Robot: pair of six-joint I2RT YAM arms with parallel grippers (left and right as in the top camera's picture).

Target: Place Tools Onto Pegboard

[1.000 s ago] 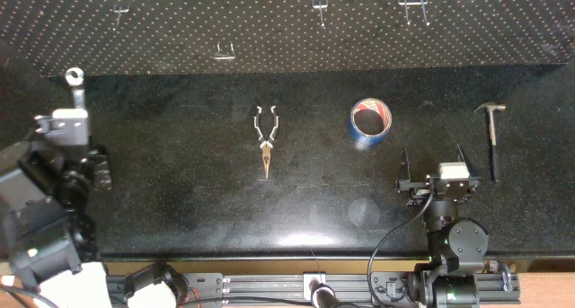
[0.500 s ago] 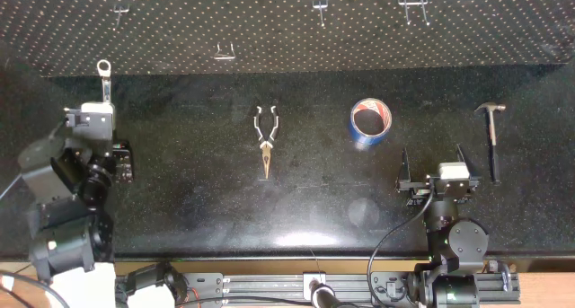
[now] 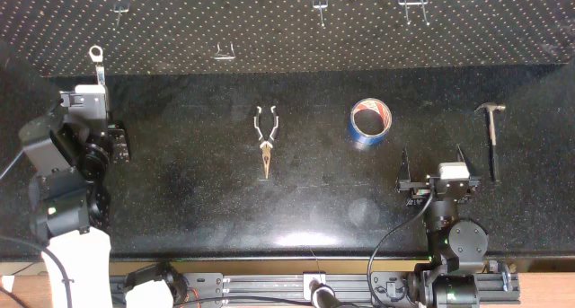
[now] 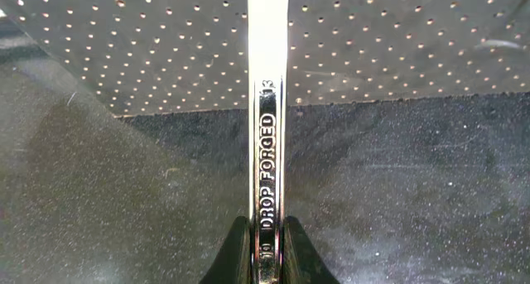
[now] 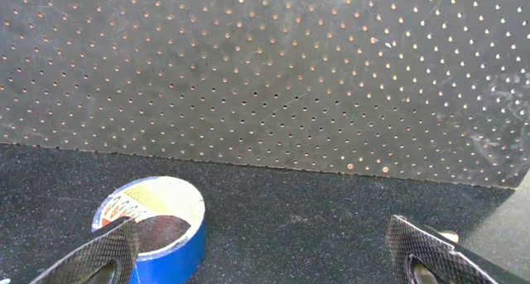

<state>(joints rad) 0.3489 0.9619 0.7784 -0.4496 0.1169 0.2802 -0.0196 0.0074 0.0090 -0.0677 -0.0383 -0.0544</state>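
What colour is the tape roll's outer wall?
The tape roll is blue outside, seen best in the right wrist view.

Tape (image 3: pixel 370 121) between pliers (image 3: pixel 266 142) and hammer (image 3: pixel 491 137)

The right arm (image 3: pixel 458 241) is black, with a white block (image 3: pixel 452 171) just behind its gripper (image 3: pixel 432 155) and a black cable (image 3: pixel 388 232) trailing behind.

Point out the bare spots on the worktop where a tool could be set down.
Widest bare patch: between the left gripper, which holds the wrench, and the pliers. Another lies between the pliers and the tape roll. It is crowded at the right, where tape roll, open right gripper and hammer sit close.
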